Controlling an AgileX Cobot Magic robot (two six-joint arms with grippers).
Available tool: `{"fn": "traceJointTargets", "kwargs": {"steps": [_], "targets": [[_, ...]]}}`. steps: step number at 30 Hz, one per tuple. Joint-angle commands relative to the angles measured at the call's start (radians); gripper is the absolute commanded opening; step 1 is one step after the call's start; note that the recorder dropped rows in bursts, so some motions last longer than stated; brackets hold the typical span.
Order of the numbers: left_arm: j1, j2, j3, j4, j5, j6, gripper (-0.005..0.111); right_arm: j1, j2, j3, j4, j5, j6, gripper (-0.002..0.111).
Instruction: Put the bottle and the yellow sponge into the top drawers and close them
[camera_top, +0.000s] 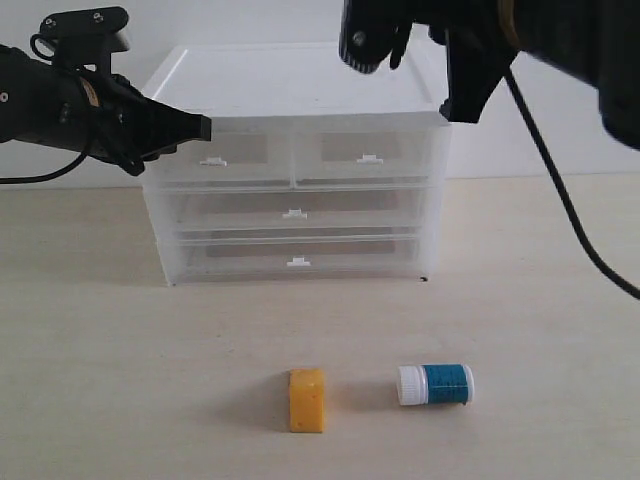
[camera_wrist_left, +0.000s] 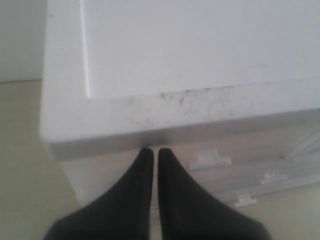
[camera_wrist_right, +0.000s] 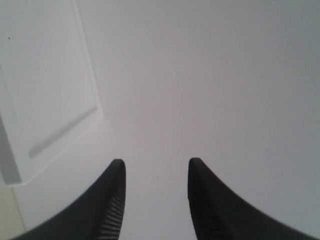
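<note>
a: our left pincer (camera_wrist_left: 151, 151) is pressed shut with nothing in it, tips just under the front lip of the chest (camera_top: 300, 75), by the left top drawer (camera_top: 228, 160).
b: touching?
a: we cannot tell. our right pincer (camera_wrist_right: 156, 162) stands parted and empty over the chest's white top.
b: the drawers?
a: the left one and the right top drawer (camera_top: 368, 158) both sit closed.
b: and the bottle?
a: the bottle (camera_top: 435, 385) lies on its side on the table (camera_top: 120, 380), well in front of the chest. its long axis runs across our exterior view, white cap (camera_top: 409, 386) pointing left at the yellow sponge (camera_top: 307, 400), near but apart. the sponge shows us a face taller than wide.
</note>
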Motion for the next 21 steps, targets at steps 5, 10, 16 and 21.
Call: {"fn": "traceJointTargets", "kwargs": {"steps": [5, 10, 16, 21], "targets": [[0.003, 0.02, -0.007, 0.004, -0.083, -0.006, 0.004, 0.084, 0.086, 0.001, -0.001, 0.162, -0.191, 0.036], [0.003, 0.02, -0.007, 0.004, -0.085, -0.006, 0.004, 0.082, 0.176, 0.001, -0.001, 0.216, -0.051, 0.036], [0.003, 0.02, -0.007, 0.004, -0.077, -0.006, 0.004, 0.054, 0.274, 0.001, -0.001, 0.216, 0.026, 0.036], [0.003, 0.02, -0.007, 0.004, -0.085, -0.006, 0.004, -0.002, 0.311, 0.001, -0.001, 0.187, 0.172, 0.036]]}}
